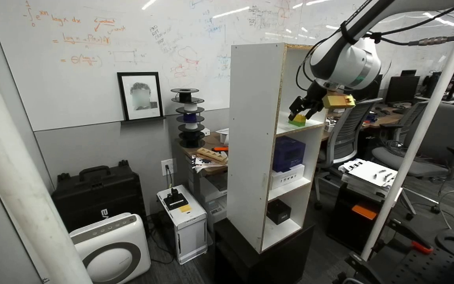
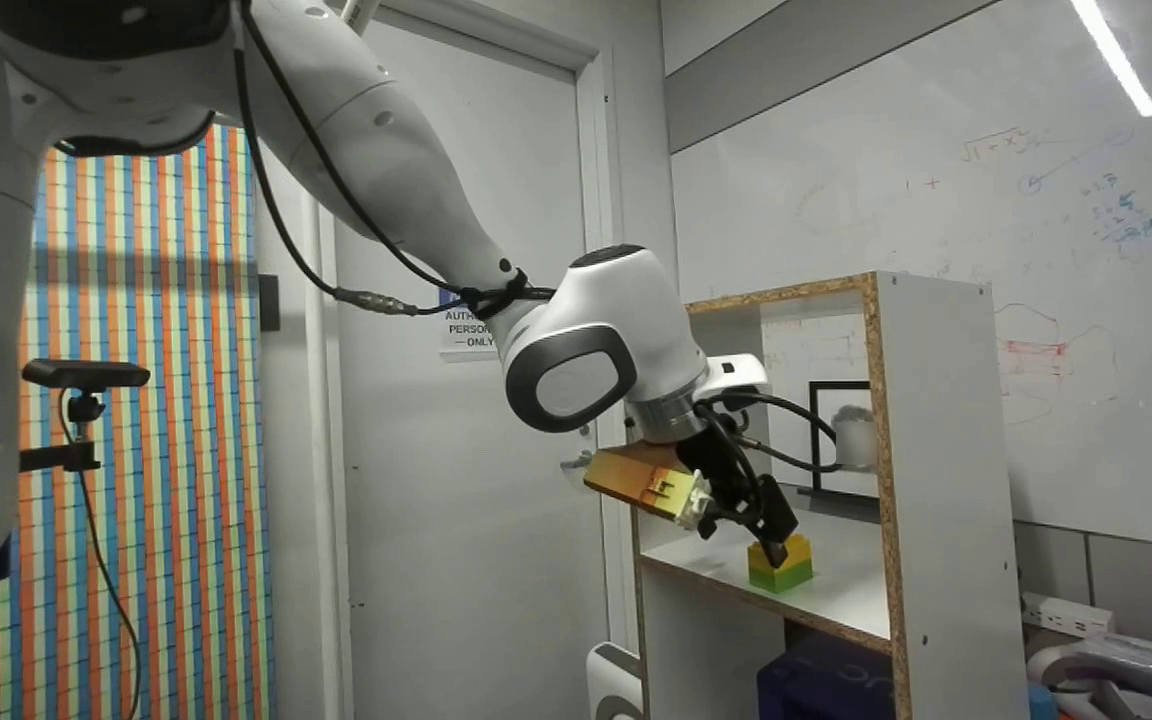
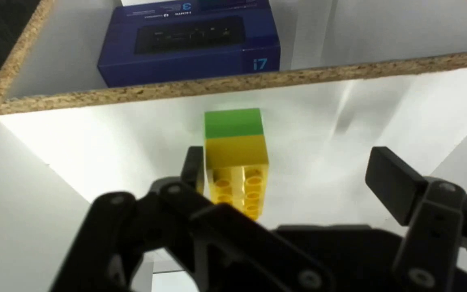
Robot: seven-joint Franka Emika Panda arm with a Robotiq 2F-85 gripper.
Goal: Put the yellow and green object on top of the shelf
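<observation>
The yellow and green object is a small stack of toy bricks, yellow over green. It stands on the floor of the shelf's top compartment in both exterior views (image 1: 298,121) (image 2: 782,577) and in the wrist view (image 3: 236,150). The shelf (image 1: 253,130) is a tall white open-fronted unit with raw chipboard edges; it also shows in an exterior view (image 2: 948,450) and in the wrist view (image 3: 249,83). My gripper (image 1: 300,115) (image 2: 744,545) is open around the bricks. In the wrist view its fingers (image 3: 292,174) are wide apart; the bricks are close beside the left-hand finger, with a gap to the right-hand one.
A dark blue box (image 1: 289,153) sits on a small white box (image 1: 287,177) in the middle compartment; the blue box shows in the wrist view (image 3: 189,44). A black box (image 1: 278,212) is in the bottom compartment. The shelf's side walls and top panel (image 2: 776,293) surround the gripper's compartment.
</observation>
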